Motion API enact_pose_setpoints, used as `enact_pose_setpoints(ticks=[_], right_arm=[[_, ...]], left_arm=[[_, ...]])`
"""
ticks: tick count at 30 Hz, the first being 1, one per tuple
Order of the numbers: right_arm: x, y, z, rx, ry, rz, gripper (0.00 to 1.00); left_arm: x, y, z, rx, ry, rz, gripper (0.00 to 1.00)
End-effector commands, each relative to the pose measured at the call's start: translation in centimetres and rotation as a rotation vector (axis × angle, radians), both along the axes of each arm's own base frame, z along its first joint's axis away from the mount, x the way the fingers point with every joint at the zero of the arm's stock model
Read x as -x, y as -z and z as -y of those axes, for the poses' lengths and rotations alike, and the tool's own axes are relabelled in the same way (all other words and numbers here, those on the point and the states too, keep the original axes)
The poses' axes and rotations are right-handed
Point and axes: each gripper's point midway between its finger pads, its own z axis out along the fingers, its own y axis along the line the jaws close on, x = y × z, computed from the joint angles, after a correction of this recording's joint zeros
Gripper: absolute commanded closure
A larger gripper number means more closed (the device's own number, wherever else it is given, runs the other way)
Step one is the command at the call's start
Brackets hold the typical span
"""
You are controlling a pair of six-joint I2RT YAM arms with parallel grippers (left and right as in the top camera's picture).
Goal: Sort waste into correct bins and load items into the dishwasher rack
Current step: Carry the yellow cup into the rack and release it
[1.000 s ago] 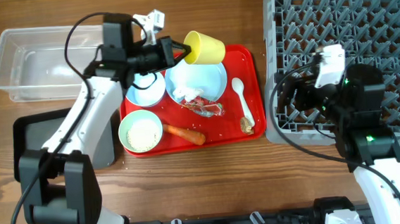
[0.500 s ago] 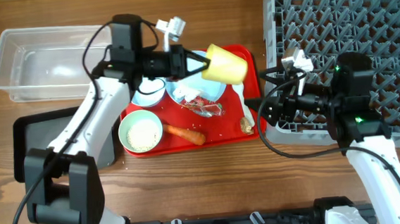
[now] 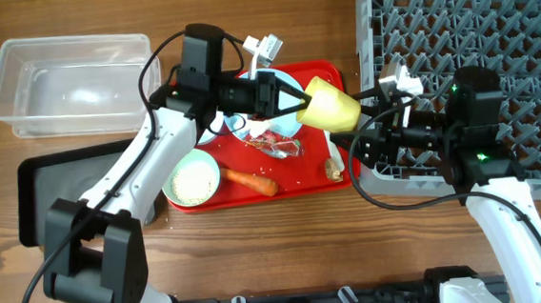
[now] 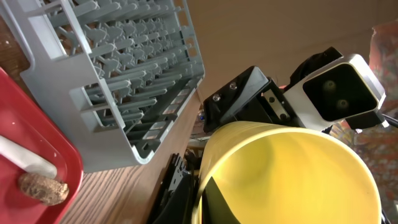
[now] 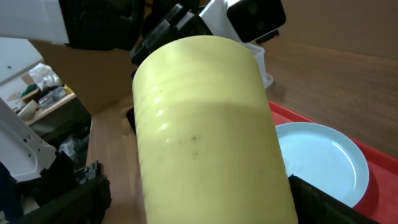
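My left gripper [image 3: 295,97] is shut on the small yellow cup [image 3: 332,105] and holds it in the air over the right edge of the red tray [image 3: 347,180]. My right gripper [image 3: 363,137] is open, with a finger on each side of the cup [image 5: 205,124]. The cup also fills the left wrist view [image 4: 286,174]. The grey dishwasher rack [image 3: 472,23] stands at the right. On the tray lie the pale blue plate [image 3: 286,124], the wrapper [image 3: 275,144], the carrot [image 3: 250,181], the white spoon [image 3: 335,153] and the brown bit [image 3: 332,169].
The pale green bowl [image 3: 194,180] with rice grains sits at the tray's left front. The clear tub [image 3: 65,80] stands at the back left, with the black tray [image 3: 39,187] in front of it. The white-blue bowl is mostly hidden under my left arm.
My left gripper has carried the yellow cup to the right, off the tray's middle. My right gripper has swung left from the rack to meet it, its fingers now around the cup.
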Motion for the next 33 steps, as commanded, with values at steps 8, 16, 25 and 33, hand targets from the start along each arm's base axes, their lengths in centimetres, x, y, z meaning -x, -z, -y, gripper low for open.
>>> enact_pose_setpoints(ticks=[8,16,25,33], right_arm=[[0.2,-0.7,-0.3,-0.020,-0.031,0.005,0.39],[0.0,-0.7,-0.3,-0.016,-0.024,0.004,0.46],[-3.8,3.1,2.8,0.115,0.315,-0.180,0.63],[-4.6,3.9,6.1,0.252,0.528,-0.227,0.64]], left_arm=[[0.3,-1.3,0.1,0.026,0.021,0.018,0.96],[0.3,-1.3,0.1,0.026,0.021,0.018,0.73],[-2.5,2.5,-1.0,-0.171,-0.149,0.098,0.27],[-5.6,9.3,-7.5,-0.628,-0.439,0.085,0.16]])
